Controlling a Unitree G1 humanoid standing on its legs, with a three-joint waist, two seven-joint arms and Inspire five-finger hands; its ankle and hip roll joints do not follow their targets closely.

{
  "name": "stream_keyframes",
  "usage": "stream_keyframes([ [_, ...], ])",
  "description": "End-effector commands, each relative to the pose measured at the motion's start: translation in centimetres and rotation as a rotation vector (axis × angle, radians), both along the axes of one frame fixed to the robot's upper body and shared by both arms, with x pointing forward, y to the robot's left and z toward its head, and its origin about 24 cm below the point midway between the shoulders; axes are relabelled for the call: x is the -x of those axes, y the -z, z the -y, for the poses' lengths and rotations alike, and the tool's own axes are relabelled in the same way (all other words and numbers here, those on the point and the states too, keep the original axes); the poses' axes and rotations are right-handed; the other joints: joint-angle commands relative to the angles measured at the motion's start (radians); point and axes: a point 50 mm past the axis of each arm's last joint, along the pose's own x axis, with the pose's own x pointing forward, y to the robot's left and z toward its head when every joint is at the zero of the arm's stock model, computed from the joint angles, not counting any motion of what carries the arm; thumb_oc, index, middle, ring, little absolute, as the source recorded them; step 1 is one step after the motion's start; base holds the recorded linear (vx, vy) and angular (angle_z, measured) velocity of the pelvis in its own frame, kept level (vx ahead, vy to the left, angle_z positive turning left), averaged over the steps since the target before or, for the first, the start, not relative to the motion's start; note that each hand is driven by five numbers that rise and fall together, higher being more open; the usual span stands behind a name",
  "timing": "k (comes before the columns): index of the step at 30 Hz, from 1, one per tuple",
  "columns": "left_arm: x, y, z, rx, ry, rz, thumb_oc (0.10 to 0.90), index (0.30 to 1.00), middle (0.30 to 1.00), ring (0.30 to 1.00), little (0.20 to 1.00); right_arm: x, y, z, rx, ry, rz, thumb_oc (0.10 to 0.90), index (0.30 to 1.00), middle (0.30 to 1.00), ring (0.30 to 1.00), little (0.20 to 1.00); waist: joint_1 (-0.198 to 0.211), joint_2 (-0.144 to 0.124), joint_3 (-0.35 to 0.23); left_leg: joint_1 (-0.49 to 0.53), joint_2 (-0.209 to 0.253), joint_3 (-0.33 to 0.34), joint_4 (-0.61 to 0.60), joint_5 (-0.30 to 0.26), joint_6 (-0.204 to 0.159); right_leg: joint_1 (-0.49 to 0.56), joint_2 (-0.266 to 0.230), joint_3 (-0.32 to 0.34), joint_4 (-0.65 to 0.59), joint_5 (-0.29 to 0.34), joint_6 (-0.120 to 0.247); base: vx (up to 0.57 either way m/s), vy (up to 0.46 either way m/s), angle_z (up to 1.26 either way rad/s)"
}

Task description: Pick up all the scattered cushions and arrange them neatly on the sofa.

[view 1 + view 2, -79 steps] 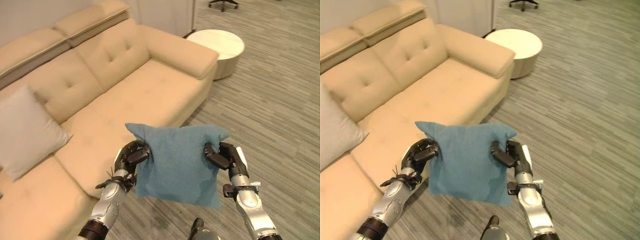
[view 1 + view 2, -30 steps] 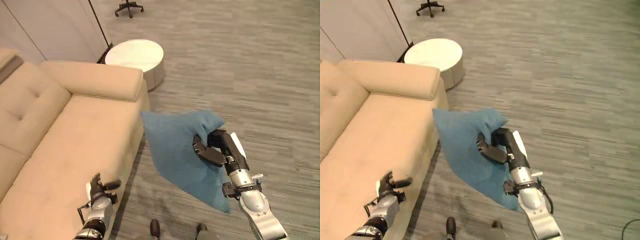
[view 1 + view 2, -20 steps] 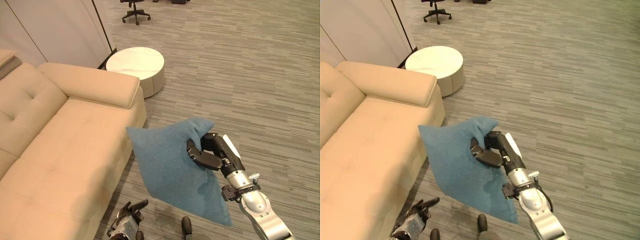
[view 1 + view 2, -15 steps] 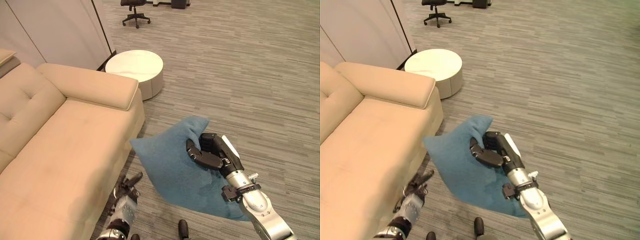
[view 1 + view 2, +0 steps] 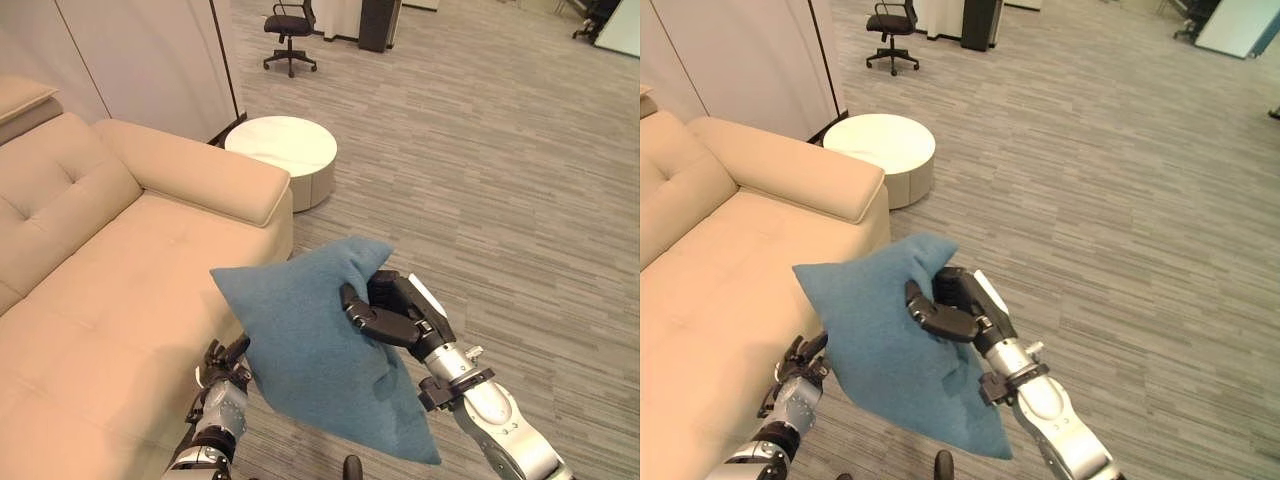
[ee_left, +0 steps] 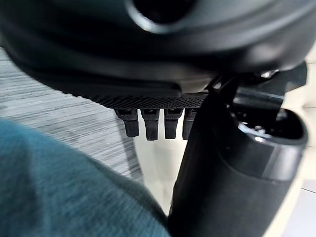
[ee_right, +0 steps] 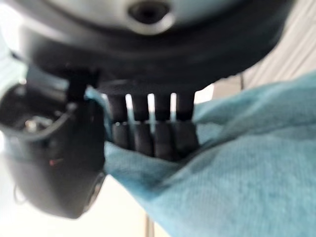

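A blue cushion (image 5: 300,350) hangs in the air just off the front edge of the beige sofa (image 5: 120,270). My right hand (image 5: 395,315) is shut on its upper right corner; in the right wrist view the fingers (image 7: 148,133) curl into the blue cloth (image 7: 247,163). Low beside the cushion's left edge, against the sofa front, sits my left hand (image 5: 225,395), open and holding nothing. Its fingers (image 6: 153,121) stretch out past the cushion (image 6: 54,187) in the left wrist view.
A round white table (image 5: 282,150) stands past the sofa's armrest (image 5: 200,180). Pale cabinet doors (image 5: 130,60) run behind the sofa, and an office chair (image 5: 290,25) stands far back. Striped grey floor (image 5: 500,180) stretches out to the right.
The left hand let go of the cushion and dropped low. My right hand alone has carried it up and left toward the sofa. The camera has tilted up.
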Motion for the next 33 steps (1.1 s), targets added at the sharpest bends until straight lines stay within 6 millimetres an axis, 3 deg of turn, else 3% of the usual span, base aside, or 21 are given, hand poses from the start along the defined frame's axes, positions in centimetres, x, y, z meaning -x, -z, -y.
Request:
stream_keyframes([
  [1,-2.3,-1.0,2.0,-0.019,0.145,0.043,0.8,0.9,0.9,0.9,0.9,1.4,-12.5,-1.4,-0.392,-0.108,0.63,0.4,0.3,0.3,0.3,0.3,-0.002,-0.024,-0.11,-0.013,-0.032,0.009,0.002,-0.067,0.026,0.039,-0.049,-0.025,0.016,-0.123,0.092,0.0,0.0,0.0],
  [4,-5.0,-4.3,2.8,0.051,0.081,0.25,0.8,0.9,0.9,0.9,0.9,0.8,-12.0,-1.4,-0.423,-0.071,0.589,0.4,0.3,0.3,0.3,0.3,-0.002,-0.038,-0.096,-0.026,-0.035,0.0,0.002,-0.066,0.026,0.032,-0.051,-0.027,0.016,-0.121,0.092,-0.04,0.006,-0.01],
  [9,-6.4,-7.1,4.5,0.168,0.125,0.46,0.8,0.9,0.9,0.9,0.9,0.1,-11.6,-1.3,-0.369,-0.018,0.585,0.4,0.3,0.3,0.3,0.3,0.001,-0.037,-0.089,-0.038,-0.038,-0.003,0.002,-0.068,0.028,0.025,-0.053,-0.032,0.013,-0.121,0.094,-0.01,0.001,0.0],
  [10,-6.2,-7.3,4.8,0.184,0.148,0.489,0.759,0.839,0.839,0.839,0.839,0.0,-11.4,-1.3,-0.357,-0.008,0.583,0.4,0.3,0.3,0.3,0.3,0.003,-0.037,-0.09,-0.04,-0.04,-0.003,0.002,-0.068,0.029,0.025,-0.053,-0.033,0.012,-0.121,0.094,0.0,0.0,0.0],
  [11,-6.0,-7.3,5.2,0.219,0.162,0.509,0.621,0.632,0.632,0.632,0.632,-0.2,-11.3,-1.2,-0.354,0.006,0.575,0.4,0.3,0.3,0.3,0.3,0.005,-0.034,-0.089,-0.04,-0.042,-0.003,0.002,-0.069,0.03,0.027,-0.054,-0.033,0.012,-0.121,0.094,0.0,0.0,0.0],
  [12,-5.9,-7.8,5.5,0.237,0.172,0.556,0.574,0.561,0.561,0.561,0.561,-0.4,-11.0,-1.3,-0.362,0.014,0.561,0.4,0.3,0.3,0.3,0.3,0.007,-0.031,-0.088,-0.039,-0.044,-0.004,0.002,-0.071,0.031,0.029,-0.055,-0.034,0.011,-0.122,0.093,0.0,0.0,0.0],
  [13,-6.0,-8.5,5.6,0.257,0.172,0.604,0.568,0.552,0.552,0.552,0.552,-0.5,-11.0,-1.4,-0.363,0.017,0.559,0.4,0.3,0.3,0.3,0.3,0.01,-0.03,-0.086,-0.037,-0.047,-0.006,0.002,-0.072,0.033,0.032,-0.055,-0.033,0.009,-0.123,0.092,0.0,0.0,0.0],
  [14,-6.0,-8.5,5.6,0.257,0.172,0.604,0.499,0.448,0.448,0.448,0.448,-0.5,-11.0,-1.4,-0.363,0.017,0.559,0.4,0.3,0.3,0.3,0.3,0.01,-0.03,-0.086,-0.037,-0.047,-0.006,0.002,-0.072,0.033,0.033,-0.055,-0.033,0.009,-0.123,0.092,0.0,0.0,0.0],
  [15,-6.0,-9.4,6.4,0.335,0.151,0.68,0.4,0.3,0.3,0.3,0.3,-0.6,-10.7,-1.4,-0.354,0.03,0.552,0.4,0.3,0.3,0.3,0.3,0.015,-0.027,-0.08,-0.033,-0.05,-0.01,0.002,-0.073,0.035,0.039,-0.057,-0.034,0.01,-0.125,0.089,0.0,0.0,0.0],
  [19,-6.1,-10.9,7.2,0.349,0.197,0.76,0.4,0.3,0.3,0.3,0.3,-1.0,-9.9,-1.5,-0.318,0.06,0.524,0.4,0.3,0.3,0.3,0.3,0.021,-0.02,-0.071,-0.027,-0.053,-0.015,0.002,-0.073,0.037,0.048,-0.058,-0.037,0.011,-0.129,0.088,0.0,0.002,0.01],
  [20,-5.5,-11.0,7.7,0.354,0.268,0.791,0.4,0.3,0.3,0.3,0.3,-1.7,-7.7,-0.7,-0.204,0.123,0.459,0.4,0.3,0.3,0.3,0.3,0.025,-0.014,-0.064,-0.03,-0.056,-0.02,0.002,-0.071,0.037,0.05,-0.06,-0.041,0.011,-0.129,0.089,0.0,0.0,0.0],
  [24,-4.9,-11.3,8.5,0.39,0.339,0.832,0.4,0.3,0.3,0.3,0.3,-2.0,-6.4,0.2,-0.164,0.182,0.417,0.4,0.3,0.3,0.3,0.3,0.034,-0.003,-0.062,-0.027,-0.059,-0.024,0.002,-0.07,0.037,0.057,-0.061,-0.045,0.009,-0.131,0.089,-0.01,-0.007,0.13],
  [33,-3.8,-12.8,5.9,0.29,0.372,0.94,0.4,0.3,0.3,0.3,0.3,-2.3,-4.4,3.3,0.026,0.284,0.361,0.4,0.3,0.3,0.3,0.3,0.042,0.049,-0.061,-0.006,-0.057,-0.023,0.011,-0.065,0.031,0.079,-0.066,-0.04,0.036,-0.152,0.081,0.01,-0.044,0.03],
])
